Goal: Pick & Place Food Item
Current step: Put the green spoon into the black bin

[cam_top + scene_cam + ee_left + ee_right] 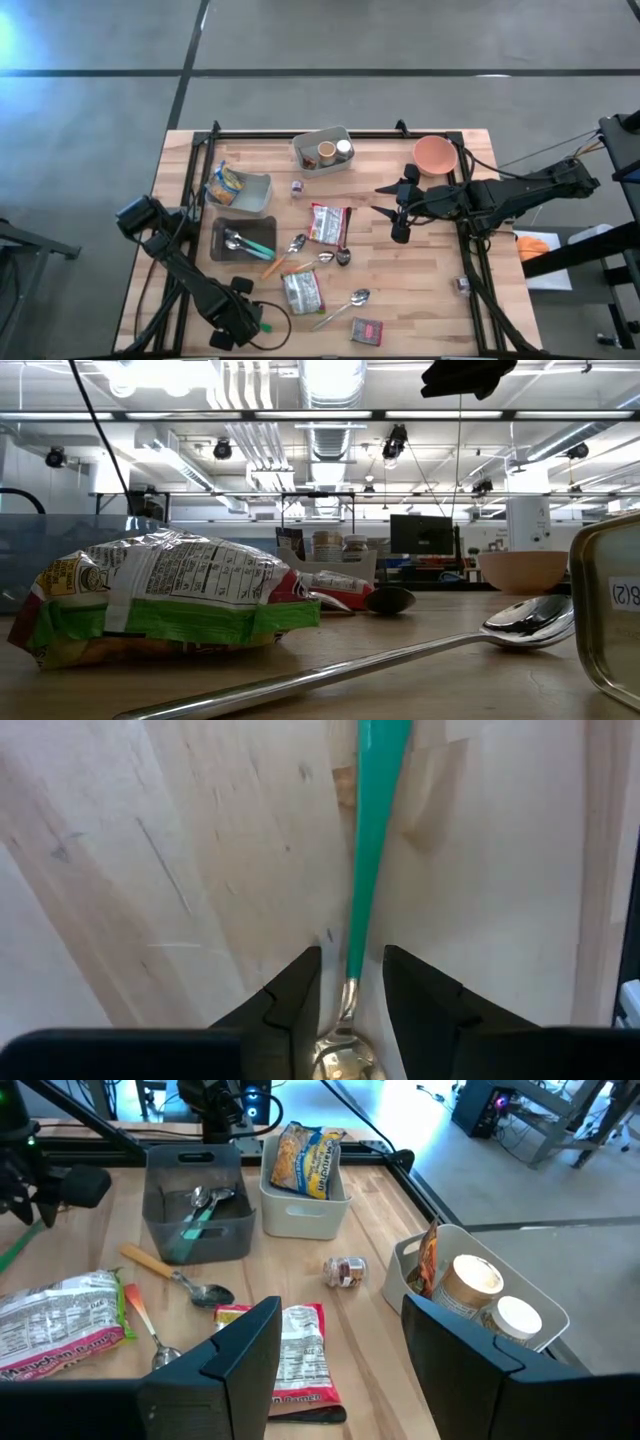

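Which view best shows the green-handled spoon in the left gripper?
The left wrist view: the green-handled spoon runs between the left gripper fingers, over bare wood. The high view shows only a green sliver by that gripper; the low view shows nothing of it.

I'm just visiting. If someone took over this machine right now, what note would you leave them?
Left gripper: jaws closing on the green-handled spoon, by the table's left edge.
Right gripper: jaws open, empty, hovering over the right half.
Done: a yellow bag lies in the light bin.
Left: two red-and-green packets lie loose on the table.
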`<state>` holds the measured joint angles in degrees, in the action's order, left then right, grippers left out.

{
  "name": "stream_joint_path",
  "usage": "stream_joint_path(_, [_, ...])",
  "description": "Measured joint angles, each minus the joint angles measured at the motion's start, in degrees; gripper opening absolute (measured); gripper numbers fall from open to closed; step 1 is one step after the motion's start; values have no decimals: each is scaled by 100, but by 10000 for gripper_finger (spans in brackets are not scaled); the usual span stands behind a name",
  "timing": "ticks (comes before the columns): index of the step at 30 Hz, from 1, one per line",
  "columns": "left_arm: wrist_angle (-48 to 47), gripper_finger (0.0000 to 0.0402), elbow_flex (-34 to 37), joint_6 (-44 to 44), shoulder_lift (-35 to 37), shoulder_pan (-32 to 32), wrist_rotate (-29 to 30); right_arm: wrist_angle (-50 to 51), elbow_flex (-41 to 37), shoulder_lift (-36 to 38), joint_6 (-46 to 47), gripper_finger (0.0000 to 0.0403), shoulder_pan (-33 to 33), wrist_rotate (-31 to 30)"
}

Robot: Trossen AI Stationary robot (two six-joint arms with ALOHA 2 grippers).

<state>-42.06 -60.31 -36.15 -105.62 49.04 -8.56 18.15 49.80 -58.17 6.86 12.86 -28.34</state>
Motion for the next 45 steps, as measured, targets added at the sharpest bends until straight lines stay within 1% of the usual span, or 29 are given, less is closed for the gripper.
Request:
stream_joint_path(3, [10, 94, 28, 30, 0, 0, 4, -1, 0, 0, -1, 208, 0, 0])
stream_joint_path(5, [-4, 65, 37, 66, 0, 0, 22, -1, 1, 0, -1, 208, 0, 0])
stream_joint_path(7, [-22, 25, 37, 81, 0, -6, 22, -1, 0, 0, -1, 208, 0, 0])
stream_joint_path(9, [-23, 11, 39, 75, 0, -7, 21, 0, 1, 0, -3, 208, 0, 0])
stream_joint_path(15, [-91, 4, -69, 171, -9, -7, 33, -1, 0, 0, -5, 208, 0, 0])
stream_joint_path(19, [-175, 2, -224, 186, 47, -15, 221, -1, 0, 0, -48, 208, 0, 0])
stream_joint_path(24, [-245, 1, -421, 188, 409, -34, 725, -12, 0, 0, -59, 208, -1, -1])
stream_joint_path(28, [-524, 0, -541, 143, 732, -89, 1139, -15, 0, 0, -58, 208, -1, 0])
stream_joint_path(33, [-1453, 0, -745, -183, 1175, -270, 1580, -15, 0, 0, -59, 208, -1, 0])
stream_joint_path(37, [-2254, 0, -916, -189, 1599, -453, 1862, -15, 0, 0, -74, 208, -1, 0])
stream_joint_path(41, [-2599, 0, -947, -123, 2063, -767, 2140, -17, 0, 0, -84, 208, -2, 0])
stream_joint_path(45, [-2906, 0, -947, 39, 2412, -1216, 2184, -17, 0, 0, -89, 208, -1, 0])
